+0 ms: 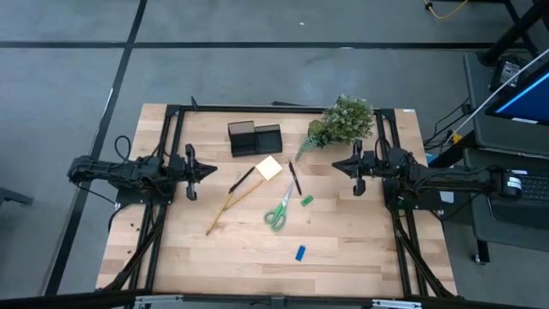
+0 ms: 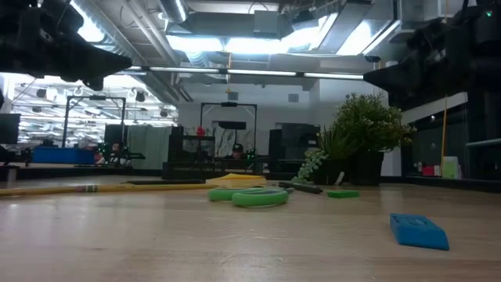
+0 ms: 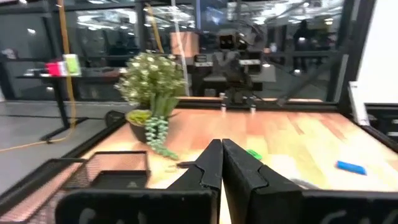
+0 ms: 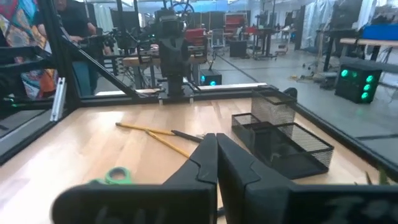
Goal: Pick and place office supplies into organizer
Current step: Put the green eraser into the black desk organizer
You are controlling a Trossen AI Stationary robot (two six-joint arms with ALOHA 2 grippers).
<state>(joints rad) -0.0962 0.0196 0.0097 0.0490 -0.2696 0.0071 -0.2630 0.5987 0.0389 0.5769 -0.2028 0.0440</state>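
Supplies lie scattered across the middle of the wooden counter (image 1: 343,257). We see the black organizer (image 1: 255,138) at the far side, with the yellow sticky-note pad (image 1: 269,167) just near of it. A wooden pencil (image 1: 230,206) runs diagonally toward the near left, and a black pen (image 1: 242,179) lies close beside its far end. Another dark pen (image 1: 295,178) sits just right of the pad. The green-handled scissors (image 1: 278,211) rest near the centre, the small green piece (image 1: 306,201) just to their right, and the small blue piece (image 1: 300,252) farther toward the near edge. A bushy plant (image 1: 343,121) stands at the far right.

We find the left gripper (image 1: 190,172) hovering at the left edge of the counter, its fingers (image 3: 211,168) pressed together. The right gripper (image 1: 358,170) hovers at the right edge, near the plant, fingers (image 4: 208,158) likewise pressed together. Neither holds anything.
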